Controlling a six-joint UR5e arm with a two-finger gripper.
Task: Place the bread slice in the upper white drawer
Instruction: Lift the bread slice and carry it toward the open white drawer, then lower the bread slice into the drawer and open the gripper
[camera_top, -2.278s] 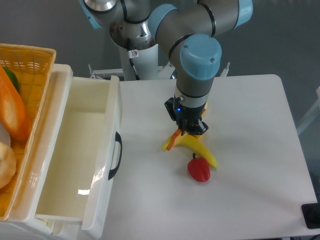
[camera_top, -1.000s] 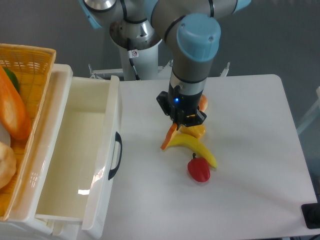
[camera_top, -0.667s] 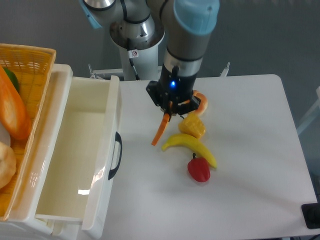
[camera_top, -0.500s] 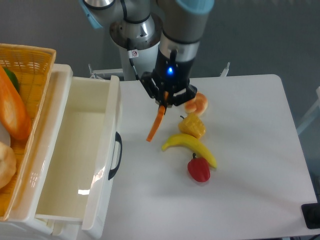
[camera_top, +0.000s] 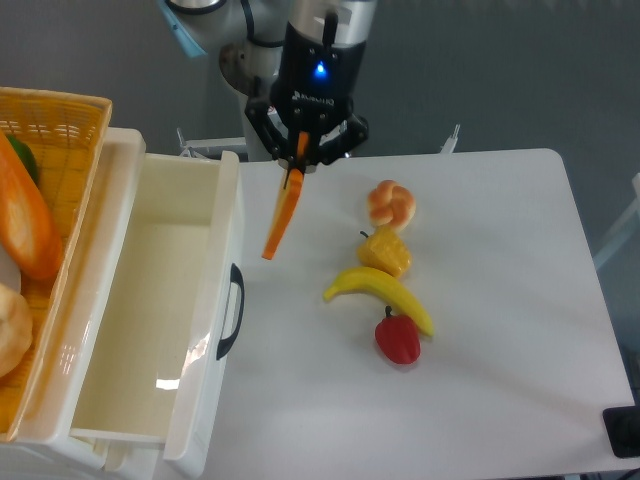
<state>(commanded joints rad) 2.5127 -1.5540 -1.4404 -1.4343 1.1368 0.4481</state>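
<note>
My gripper (camera_top: 300, 160) is shut on the top edge of the bread slice (camera_top: 282, 215), which hangs edge-on as an orange strip, tilted down to the left, well above the table. It hangs just right of the front wall of the upper white drawer (camera_top: 190, 300). The drawer is pulled open, its deep white tray shows nothing inside, and its curved black handle (camera_top: 231, 310) faces the table.
A woven yellow basket (camera_top: 60, 130) at the left holds a long orange loaf (camera_top: 25, 215). On the table lie a glazed bun (camera_top: 391, 204), a yellow bell pepper (camera_top: 387, 251), a banana (camera_top: 385, 294) and a red pepper (camera_top: 398, 339).
My gripper has carried the bread slice up and to the left, towards the drawer. The bun, hidden before, now shows.
</note>
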